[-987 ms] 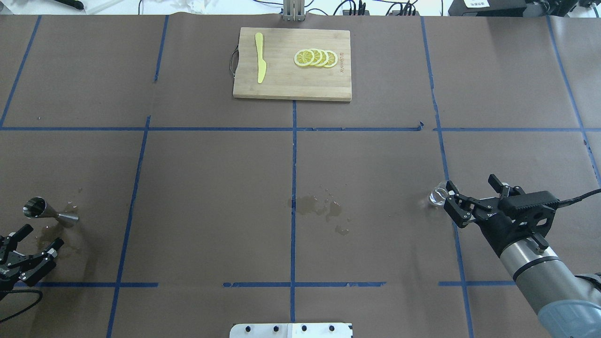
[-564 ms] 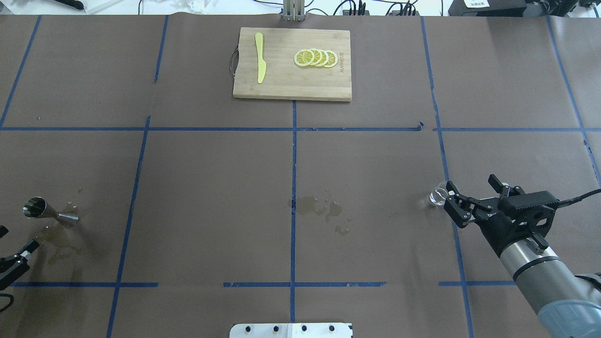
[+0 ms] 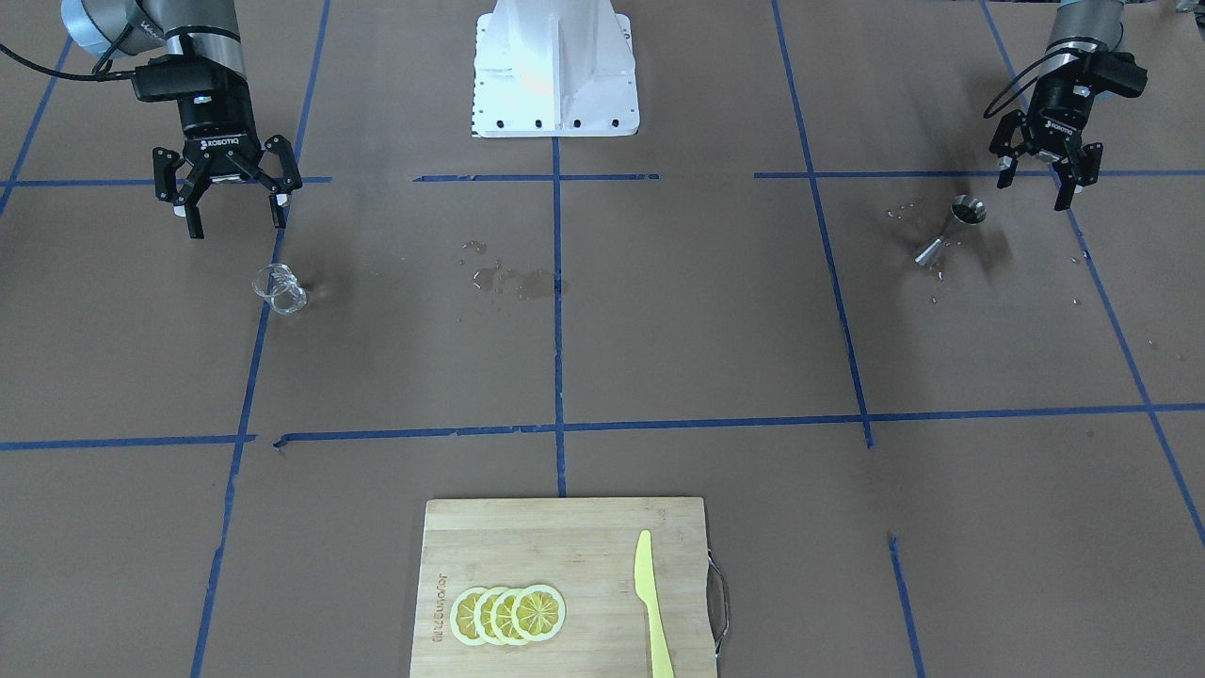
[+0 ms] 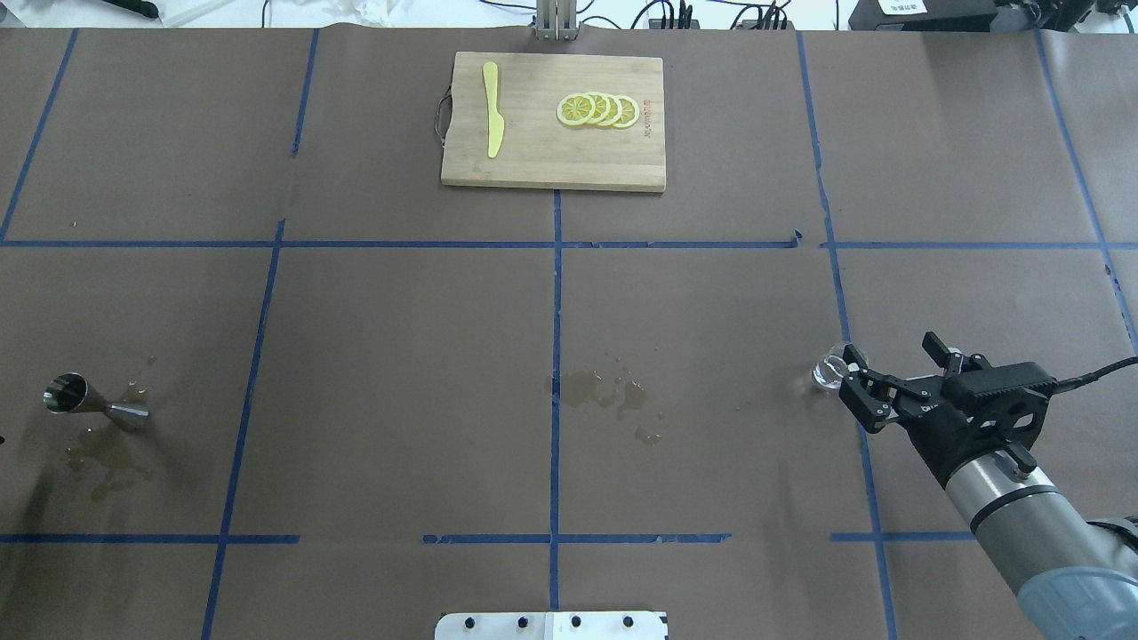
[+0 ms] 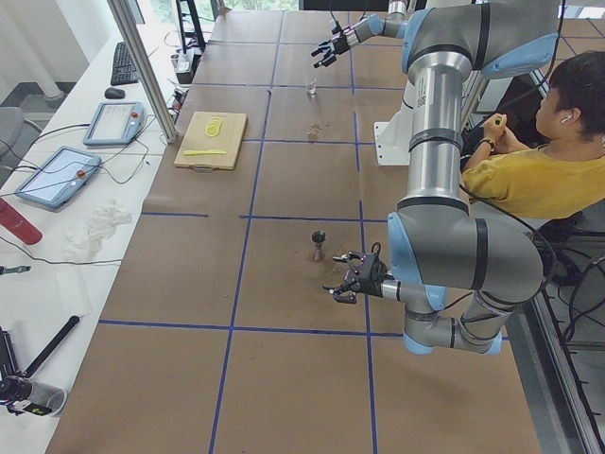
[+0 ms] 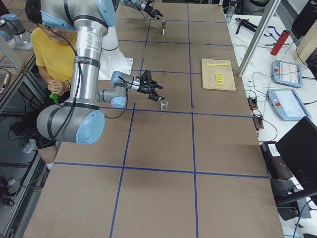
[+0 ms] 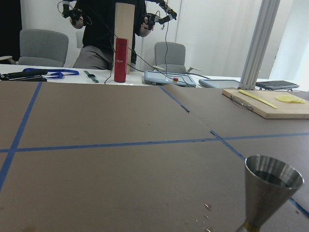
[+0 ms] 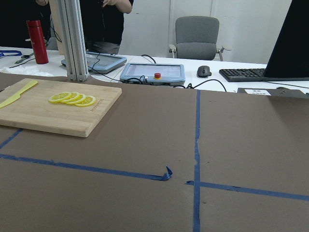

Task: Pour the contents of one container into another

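Observation:
The clear glass cup [image 3: 280, 288] [image 4: 831, 371] stands upright on the brown paper at the table's right side. My right gripper [image 3: 229, 212] [image 4: 889, 348] hovers open just behind it, the cup off its left fingertip and not between the fingers; the right wrist view does not show the cup. The steel jigger [image 3: 951, 231] [image 4: 84, 402] stands upright at the far left and also shows in the left wrist view [image 7: 270, 193]. My left gripper [image 3: 1036, 188] is open and empty, drawn back behind the jigger and out of the overhead view.
A wooden cutting board [image 4: 533, 169] with lemon slices [image 4: 597, 109] and a yellow knife [image 4: 492, 120] lies at the far centre. Wet spills mark the paper mid-table [image 4: 605, 391] and beside the jigger [image 4: 102, 453]. A person [image 5: 539, 180] sits behind the robot.
My left gripper has pulled back from beside the jigger and left the overhead view at its left edge. The right gripper has barely moved. Cup and jigger stay put.

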Robot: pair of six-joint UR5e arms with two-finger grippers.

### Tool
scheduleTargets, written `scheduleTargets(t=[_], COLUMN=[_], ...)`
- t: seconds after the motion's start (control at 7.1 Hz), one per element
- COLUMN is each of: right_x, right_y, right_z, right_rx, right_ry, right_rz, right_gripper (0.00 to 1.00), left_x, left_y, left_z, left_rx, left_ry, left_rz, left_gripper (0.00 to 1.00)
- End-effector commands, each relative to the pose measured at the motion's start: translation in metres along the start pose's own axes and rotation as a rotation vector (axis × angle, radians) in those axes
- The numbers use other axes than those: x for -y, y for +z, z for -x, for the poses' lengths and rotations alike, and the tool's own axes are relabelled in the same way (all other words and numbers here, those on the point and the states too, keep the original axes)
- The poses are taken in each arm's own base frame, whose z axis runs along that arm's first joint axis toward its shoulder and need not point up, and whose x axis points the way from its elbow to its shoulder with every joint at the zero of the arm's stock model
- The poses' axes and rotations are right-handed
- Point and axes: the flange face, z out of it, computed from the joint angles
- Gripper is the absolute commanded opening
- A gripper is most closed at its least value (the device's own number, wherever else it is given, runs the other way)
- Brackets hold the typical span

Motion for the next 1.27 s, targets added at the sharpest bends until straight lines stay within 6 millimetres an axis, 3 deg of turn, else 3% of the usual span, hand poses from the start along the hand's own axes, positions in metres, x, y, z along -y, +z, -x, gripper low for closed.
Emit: scheduleTargets(t=[0.0,0.14,0.28,0.56,0.85,0.99,1.13], right_x=[-0.002,-0.003,-0.003,-0.002,-0.002,-0.002,-0.002], right_y=[0.001,0.001,0.001,0.001,0.001,0.001,0.001], right_z=[-0.002,-0.002,-0.001,0.000,0.001,0.002,0.003], right_rx=[-0.003,-0.003,-0.002,0.000,0.001,0.003,0.005], right_ry=[-0.004,-0.003,-0.002,-0.002,-0.001,0.001,0.002], right_rz=[0.002,0.002,0.001,0.002,0.002,0.002,0.006], right_gripper=[1.00,1.00,1.00,1.00,1.00,1.00,1.00], left_x=[0.028,0.042,0.059,0.063,0.084,0.111,0.135], left_y=[0.006,0.013,0.030,0.042,0.082,0.123,0.145], left_z=[0.018,0.021,0.004,-0.002,-0.009,-0.024,-0.026], left_rx=[0.020,0.027,0.018,0.036,0.041,0.038,0.039], left_ry=[-0.020,0.049,0.156,0.243,0.346,0.405,0.456], left_rz=[-0.054,-0.084,-0.143,-0.140,-0.148,-0.171,-0.166], left_gripper=[1.00,1.00,1.00,1.00,1.00,1.00,1.00])
